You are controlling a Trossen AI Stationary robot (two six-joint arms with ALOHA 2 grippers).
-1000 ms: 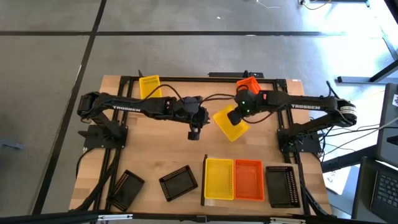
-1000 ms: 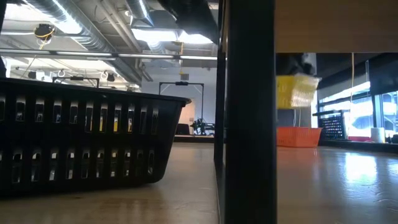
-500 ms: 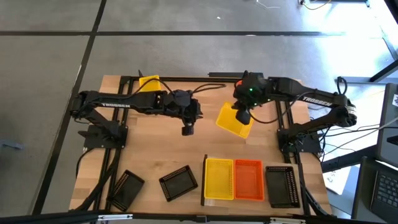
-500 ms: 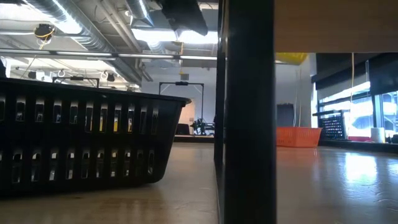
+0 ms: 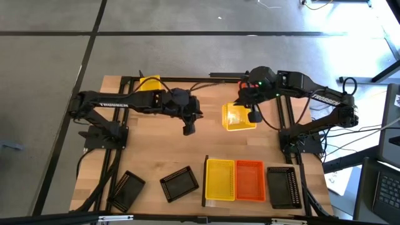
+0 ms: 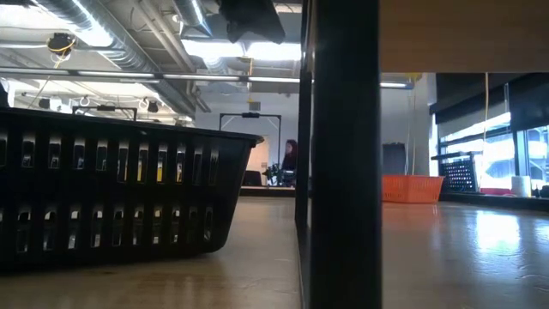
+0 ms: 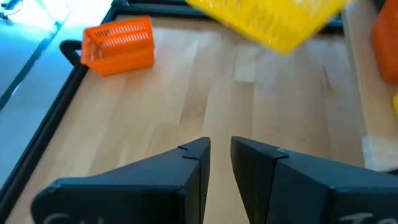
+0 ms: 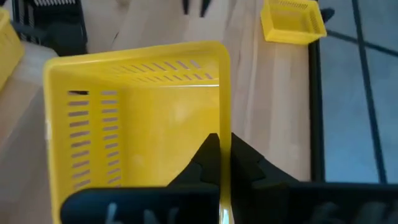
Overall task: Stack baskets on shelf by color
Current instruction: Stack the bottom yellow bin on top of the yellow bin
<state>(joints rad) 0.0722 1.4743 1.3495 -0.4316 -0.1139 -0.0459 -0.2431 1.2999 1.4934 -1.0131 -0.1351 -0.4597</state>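
right gripper [image 5: 252, 115]: raised over the middle-right of the table, fingers pinched on one wall of a yellow basket [image 5: 237, 117]; in the right wrist view the two fingers [image 8: 211, 158] close on the basket's rim from either side.
held yellow basket: carried clear of the tabletop, opening upward, between the two arms and nearer the right one; the left wrist view shows it [image 7: 273, 22] blurred ahead of that arm.
left gripper [image 5: 189, 129]: hangs over the centre of the table, just left of the held basket and apart from it; fingers [image 7: 193, 171] nearly together with a thin gap, holding nothing.
shelf [image 5: 205, 180]: near edge of the table, right of centre; dark end piece on its left side.
baskets on shelf: one yellow [image 5: 220, 180], one orange [image 5: 249, 180], one black [image 5: 282, 186], side by side, left to right; how many are nested in each cannot be told from above.
loose black baskets: two on the near-left of the table, one [image 5: 179, 183] just left of the shelf, one [image 5: 127, 189] further left, both askew.
back edge: a second yellow basket [image 5: 149, 85] behind the left arm; an orange basket [image 7: 118, 44] near the back rail, seen in the left wrist view.
low view: a black basket [image 6: 111, 193] fills the left side; a dark upright [image 6: 343, 154], probably the shelf's end piece, stands at centre; a person [image 6: 290, 160] stands far off in the room.
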